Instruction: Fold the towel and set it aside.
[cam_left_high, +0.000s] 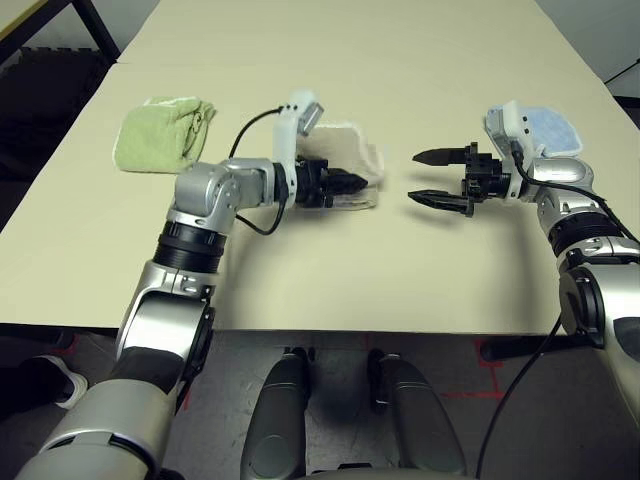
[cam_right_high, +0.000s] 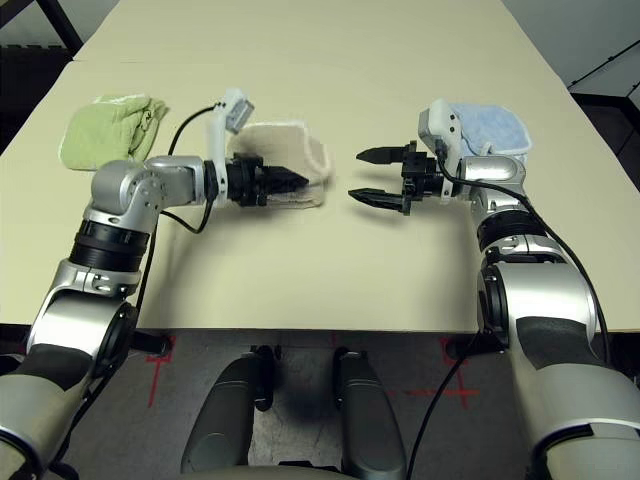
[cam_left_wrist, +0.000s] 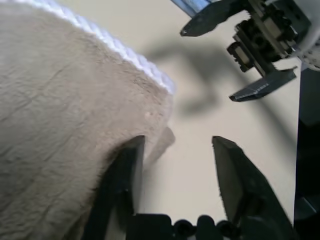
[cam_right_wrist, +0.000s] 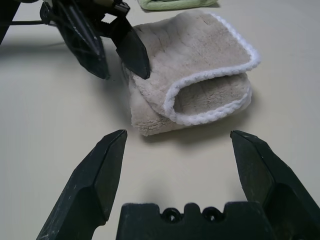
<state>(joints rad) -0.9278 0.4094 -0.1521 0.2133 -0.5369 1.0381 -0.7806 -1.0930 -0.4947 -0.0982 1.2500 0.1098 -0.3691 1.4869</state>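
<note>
The beige towel (cam_right_wrist: 200, 80) lies folded, white stitched edging showing.

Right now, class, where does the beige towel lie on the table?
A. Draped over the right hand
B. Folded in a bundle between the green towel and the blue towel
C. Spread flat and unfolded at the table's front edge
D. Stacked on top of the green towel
B: the beige towel lies folded in a bundle on the table, with the green towel on one side and the blue towel on the other.

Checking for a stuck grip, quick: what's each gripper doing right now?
Left gripper: open, one finger against the folded towel, holding nothing.
Right gripper: open, empty.
</note>
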